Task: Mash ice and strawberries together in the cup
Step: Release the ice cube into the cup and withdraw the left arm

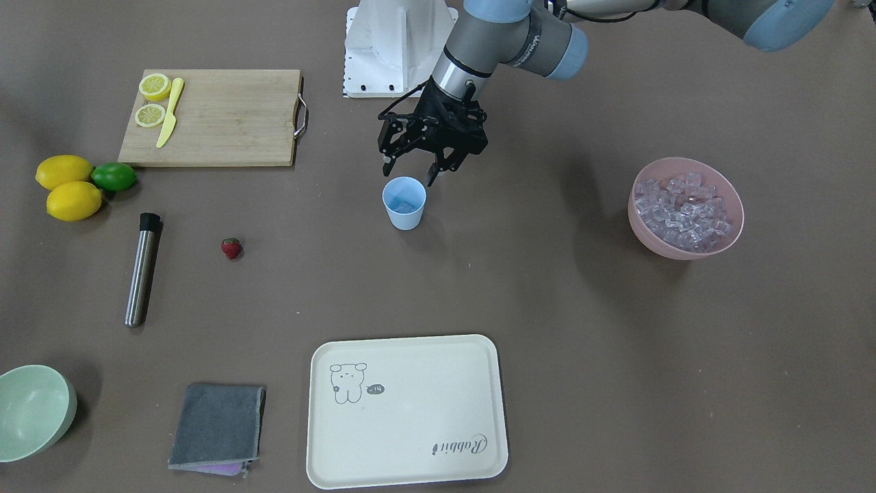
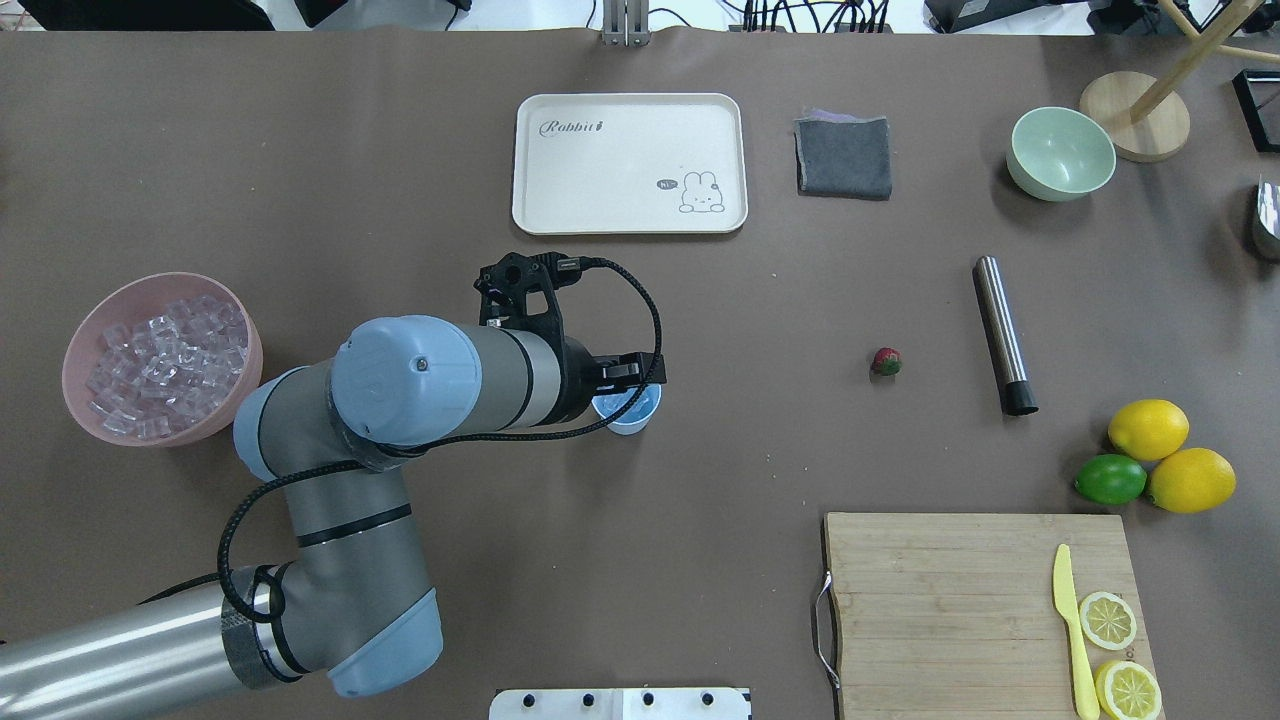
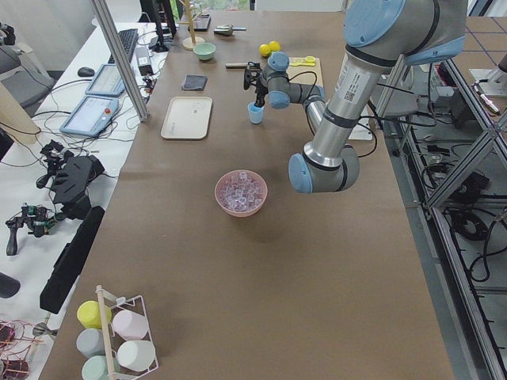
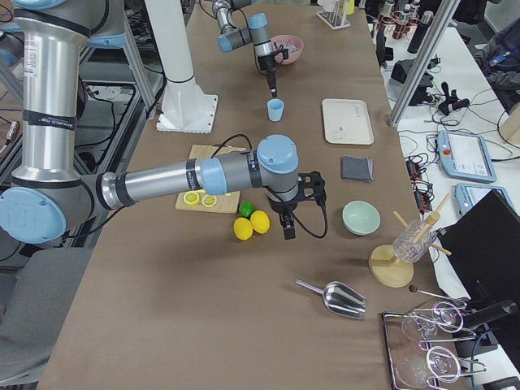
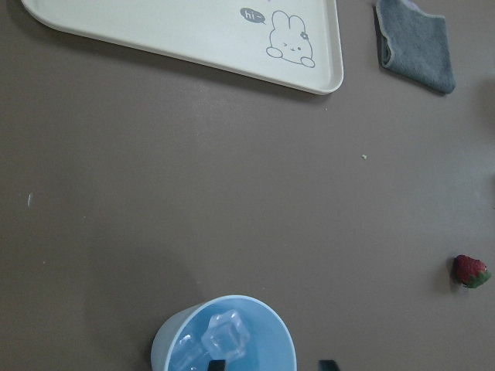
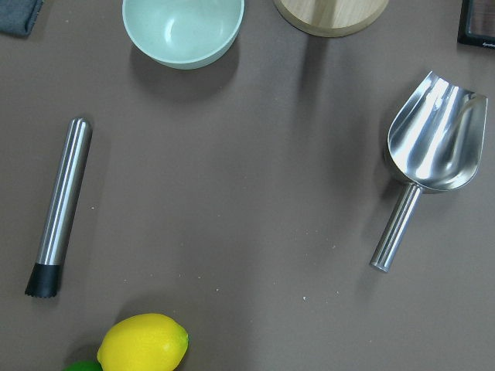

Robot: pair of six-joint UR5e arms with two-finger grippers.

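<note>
Cup (image 1: 404, 205): light blue smooth plastic, tapered, no handle. It is standing upright near the middle of the tabletop (image 1: 547, 308), with its long axis vertical, mouth facing up and narrow end down.
Ice (image 5: 226, 334): clear, glassy cubes with sharp edges. A few are lying in the bottom of the cup. Many more are filling the pink bowl (image 1: 674, 250), well apart from the cup.
Strawberry (image 1: 231, 248): small, red, dimpled skin, green leafy cap. It is lying on the bare tabletop between the cup and the muddler (image 1: 142, 270), apart from both. In the left wrist view its cap is pointing toward the lower right.
Left end effector (image 1: 409, 175): black, two fingers. It is hovering just above the cup with fingers pointing down, spread apart and gripping nothing.
Right end effector (image 4: 288, 221): it is hanging over the tabletop near the lemons (image 4: 244, 228). It is showing only in the side view, open and gripping nothing.
Muddler: brushed steel cylinder with a black end cap. It is lying flat, with the black end pointing toward the robot.
Tray (image 1: 315, 411): cream, matte, rounded rectangle with a raised rim and a rabbit print.
Hidden, overhead view: the left end effector is covering part of the cup, leaving much of the rim and inside showing.
Cut off, left wrist view: the bottom edge is cropping the cup's lower wall. Only two dark fingertips (image 5: 217, 365) are showing.
</note>
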